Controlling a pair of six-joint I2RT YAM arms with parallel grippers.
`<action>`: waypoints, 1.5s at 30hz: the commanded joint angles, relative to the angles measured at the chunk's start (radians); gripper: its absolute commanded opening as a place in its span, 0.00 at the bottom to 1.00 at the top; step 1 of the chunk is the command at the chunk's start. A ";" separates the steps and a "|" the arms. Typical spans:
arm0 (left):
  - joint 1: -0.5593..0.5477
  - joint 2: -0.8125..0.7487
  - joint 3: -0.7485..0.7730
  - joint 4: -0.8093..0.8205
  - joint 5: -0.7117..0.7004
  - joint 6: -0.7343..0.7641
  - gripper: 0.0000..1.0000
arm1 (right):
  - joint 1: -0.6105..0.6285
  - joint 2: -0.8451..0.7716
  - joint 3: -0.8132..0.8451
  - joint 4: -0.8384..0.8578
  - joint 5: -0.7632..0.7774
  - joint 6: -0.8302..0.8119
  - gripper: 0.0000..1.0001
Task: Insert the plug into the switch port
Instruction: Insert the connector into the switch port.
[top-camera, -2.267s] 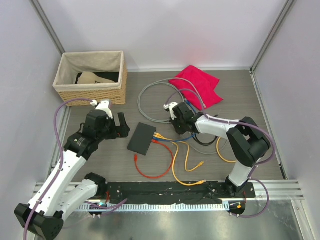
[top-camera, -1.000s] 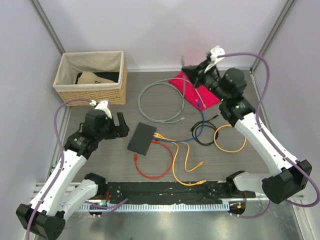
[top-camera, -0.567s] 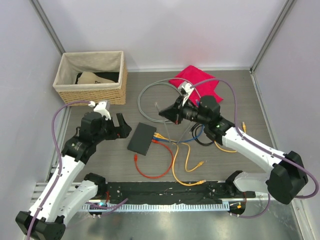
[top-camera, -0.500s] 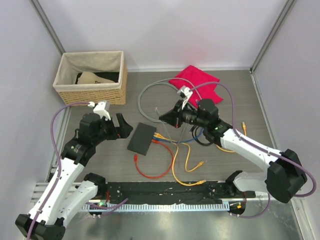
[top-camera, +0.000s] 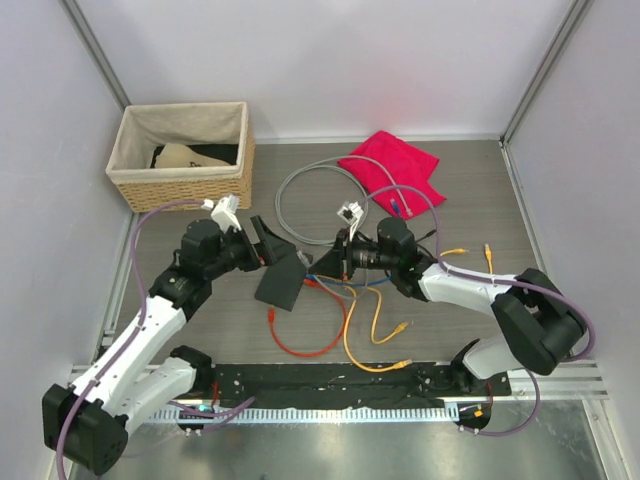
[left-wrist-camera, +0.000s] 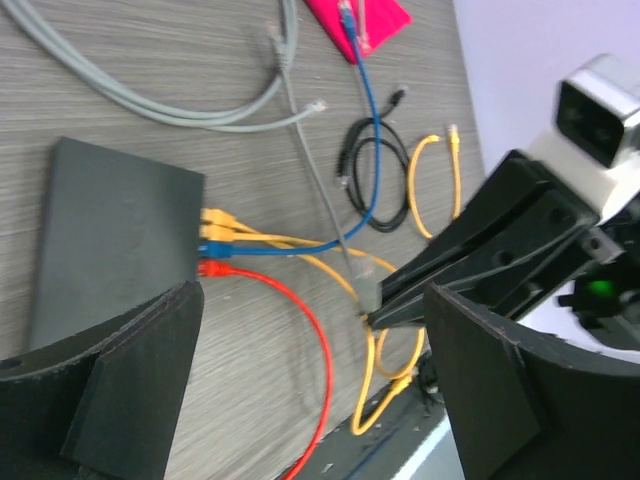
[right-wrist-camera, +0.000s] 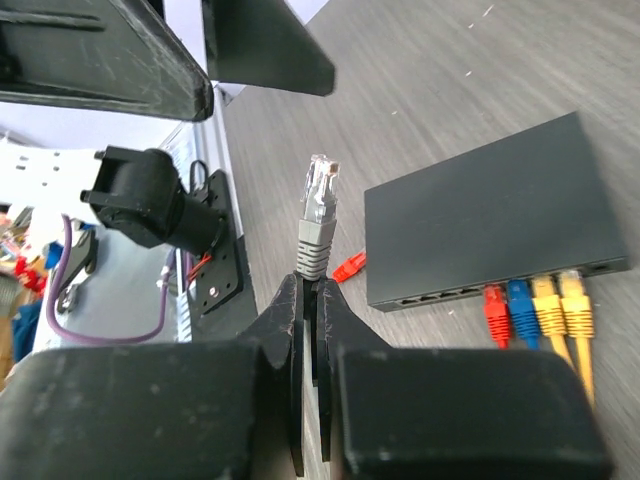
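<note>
A: So where does the switch (top-camera: 281, 287) lie?

B: Mid-table, flat, seen from above with its socket edge turned toward the right arm. The left gripper (top-camera: 270, 245), fingers spread wide, hangs over the far end. The right gripper (top-camera: 328, 263) sits just beside the socket edge.

A: And the plug (right-wrist-camera: 319, 200)?

B: It is small but can be picked out from above. The right wrist camera shows it plainly: a clear tip and grey boot, clamped between the closed right fingers (right-wrist-camera: 298, 330), standing out past their tips and apart from the switch. That camera also shows 4 connectors seated at 1 end of the row: 1 red, 1 blue, 2 yellow.

A: What stays unclear?

B: The free sockets are dark slots, hard to count. In the left wrist view, that gripper's own finger (left-wrist-camera: 110, 400) cuts off a corner of the switch. From above, I cannot tell whether the left finger touches the box.

A: Room to move?

B: Bare table (top-camera: 235, 322) lies on the switch's left. Loose cables, among them a red loop (top-camera: 310, 347), crowd the socket side. The basket (top-camera: 180, 190) and red cloth (top-camera: 395, 170) sit well apart, by the far wall.
</note>
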 joint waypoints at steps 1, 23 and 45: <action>-0.054 0.055 0.015 0.155 -0.017 -0.094 0.92 | 0.009 0.044 -0.011 0.135 -0.064 0.043 0.02; -0.204 0.174 -0.028 0.152 -0.158 -0.229 0.21 | 0.015 0.086 -0.023 0.110 -0.043 -0.006 0.06; -0.247 0.196 0.127 -0.293 -0.408 -0.358 0.00 | 0.544 -0.202 -0.159 0.026 1.097 -0.788 0.59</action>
